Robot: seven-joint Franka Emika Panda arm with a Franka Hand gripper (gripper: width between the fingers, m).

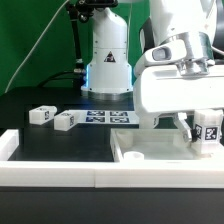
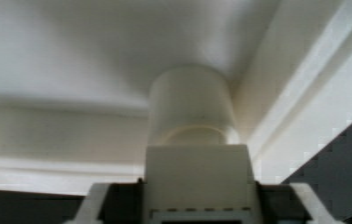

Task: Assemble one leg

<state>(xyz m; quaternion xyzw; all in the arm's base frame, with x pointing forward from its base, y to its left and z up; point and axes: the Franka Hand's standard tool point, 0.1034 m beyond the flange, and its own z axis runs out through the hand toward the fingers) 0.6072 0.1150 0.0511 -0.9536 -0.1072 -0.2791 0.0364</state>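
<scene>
My gripper is at the exterior view's right, shut on a white leg with square tag markers. It holds the leg upright over the far right part of the large flat white panel. In the wrist view the leg runs from between my jaws down to the panel; I cannot tell whether its tip touches. Two more legs lie on the black table at the exterior view's left.
The marker board lies flat behind the panel, in front of the robot base. A low white wall runs along the table's front edge and up its left end.
</scene>
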